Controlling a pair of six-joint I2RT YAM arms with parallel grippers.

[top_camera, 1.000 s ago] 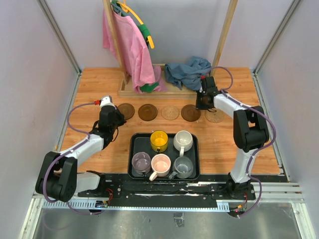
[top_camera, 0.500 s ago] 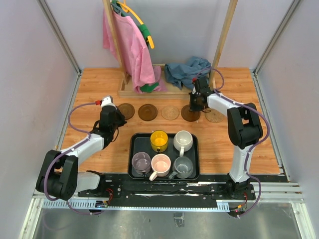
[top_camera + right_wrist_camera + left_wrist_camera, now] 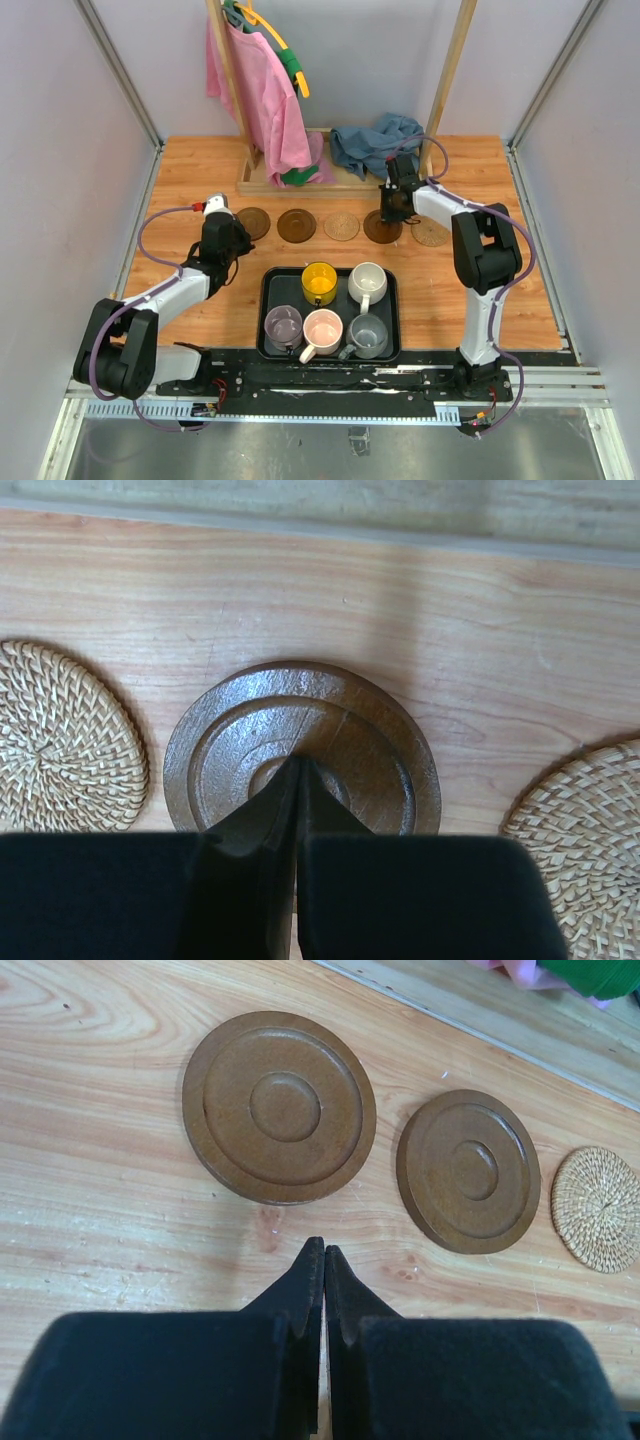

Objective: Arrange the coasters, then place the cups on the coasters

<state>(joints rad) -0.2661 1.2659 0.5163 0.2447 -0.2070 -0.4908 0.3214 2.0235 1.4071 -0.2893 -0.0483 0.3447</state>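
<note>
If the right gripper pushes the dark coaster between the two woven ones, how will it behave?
The dark coaster looks rigid, with turned rings, so it should probably slide flat without bending. It lies low on the smooth table, so tipping or rolling seems unlikely. A woven coaster sits close on each side; a sideways push may bump one.

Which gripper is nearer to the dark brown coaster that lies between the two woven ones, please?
Right. The right gripper, shut, has its tips over that dark brown coaster; the left gripper, also shut, sits at the row's far left end, just short of the leftmost coaster.
</note>
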